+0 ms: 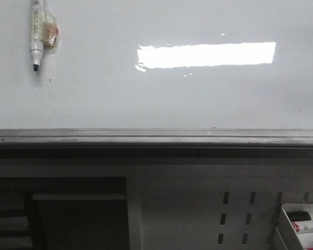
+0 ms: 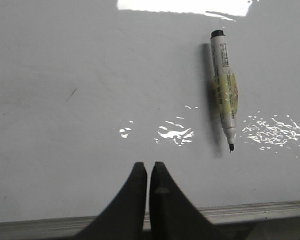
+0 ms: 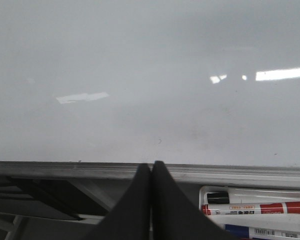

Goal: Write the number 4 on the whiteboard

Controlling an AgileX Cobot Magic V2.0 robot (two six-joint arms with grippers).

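The whiteboard (image 1: 161, 99) fills the upper half of the front view, glossy white and blank; no number 4 shows on it. A white marker (image 1: 35, 36) with yellowish tape hangs on the board at its upper left, black tip down. In the left wrist view the same marker (image 2: 224, 92) lies ahead and to one side of my left gripper (image 2: 149, 164), which is shut with nothing in it. My right gripper (image 3: 151, 164) is also shut and empty, held in front of the board's grey metal tray edge (image 3: 65, 169). Neither gripper appears in the front view.
A bright rectangular light reflection (image 1: 206, 54) lies across the board. Below the tray edge (image 1: 156, 136) is a perforated grey panel (image 1: 235, 213). A white box (image 1: 302, 221) at the lower right holds spare markers (image 3: 255, 208).
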